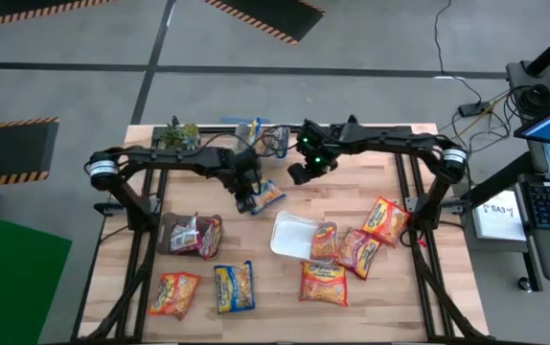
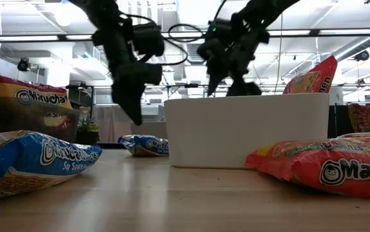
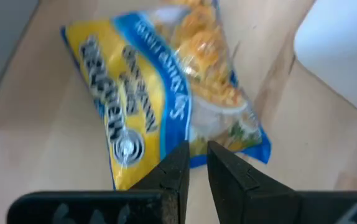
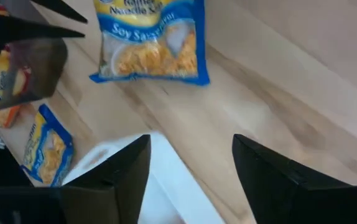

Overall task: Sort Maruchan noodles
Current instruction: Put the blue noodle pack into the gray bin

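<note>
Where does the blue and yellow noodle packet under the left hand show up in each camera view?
High view: blue-and-yellow packet mid-table, beside the left hand.
Low view: lying flat, left of the white tray.
Left wrist view: fills the centre.
Right wrist view: at the top.
Shared landmark: the white tray.

Bare bench point(image 1: 371, 192) lies open between the blue soy-sauce packet point(image 1: 267, 195) and the white tray point(image 1: 292, 234). Orange packets point(image 1: 352, 251) crowd the tray's right side, blocking passage there.
</note>
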Motion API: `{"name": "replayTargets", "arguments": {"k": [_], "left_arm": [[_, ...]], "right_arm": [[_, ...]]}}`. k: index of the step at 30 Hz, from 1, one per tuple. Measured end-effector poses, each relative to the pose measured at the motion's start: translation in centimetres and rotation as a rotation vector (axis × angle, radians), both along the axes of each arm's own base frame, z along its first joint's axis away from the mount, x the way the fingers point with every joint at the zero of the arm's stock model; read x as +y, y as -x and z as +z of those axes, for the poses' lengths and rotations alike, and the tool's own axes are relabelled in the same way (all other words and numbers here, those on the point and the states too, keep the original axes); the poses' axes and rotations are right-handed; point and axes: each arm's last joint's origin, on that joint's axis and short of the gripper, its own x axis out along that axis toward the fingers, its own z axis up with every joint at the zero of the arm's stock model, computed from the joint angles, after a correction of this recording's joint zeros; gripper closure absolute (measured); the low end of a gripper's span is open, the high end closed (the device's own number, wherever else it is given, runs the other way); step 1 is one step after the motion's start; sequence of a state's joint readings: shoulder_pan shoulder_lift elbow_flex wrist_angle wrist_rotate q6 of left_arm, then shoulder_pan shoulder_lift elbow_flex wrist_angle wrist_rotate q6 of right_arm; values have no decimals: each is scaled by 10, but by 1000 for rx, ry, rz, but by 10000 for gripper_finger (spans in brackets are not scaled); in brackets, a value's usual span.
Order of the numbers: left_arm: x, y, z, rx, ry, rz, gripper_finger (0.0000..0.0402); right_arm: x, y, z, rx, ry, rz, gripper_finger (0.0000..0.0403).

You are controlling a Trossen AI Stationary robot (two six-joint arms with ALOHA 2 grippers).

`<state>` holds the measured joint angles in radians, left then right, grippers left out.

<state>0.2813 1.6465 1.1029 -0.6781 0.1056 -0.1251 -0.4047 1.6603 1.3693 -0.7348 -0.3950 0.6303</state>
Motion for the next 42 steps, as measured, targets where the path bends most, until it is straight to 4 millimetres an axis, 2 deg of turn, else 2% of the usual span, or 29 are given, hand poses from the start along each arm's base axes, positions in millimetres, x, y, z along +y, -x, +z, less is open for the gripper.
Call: {"name": "replayTargets", "arguments": {"k": [5,11,16,22,27,30,34,39,42], "left_arm": [[-4,13,-13,-84,10,80,363],[-3,10,-34,-179,24,178,363],[-1,7,-50,-141,36,195,363],[-2,8,-55,-116,39,196,363],[-2,10,-54,-113,42,200,363],[-3,14,-47,-94,65,205,363],[-6,19,-27,-90,68,193,363],[-10,31,-13,-66,58,160,363],[-11,36,-16,-45,53,138,363]], "right_arm": [[-12,-17,-22,-52,1,11,150],[-26,-37,-47,-126,35,4,108],[-36,-43,-65,-137,45,-4,84],[-41,-48,-83,-133,54,11,76],[-41,-56,-96,-167,25,38,78],[-42,-58,-102,-181,-1,45,76],[-42,-59,-102,-186,0,45,76],[-41,-59,-101,-187,-1,47,78],[-39,-59,-101,-189,-2,53,80]]}}
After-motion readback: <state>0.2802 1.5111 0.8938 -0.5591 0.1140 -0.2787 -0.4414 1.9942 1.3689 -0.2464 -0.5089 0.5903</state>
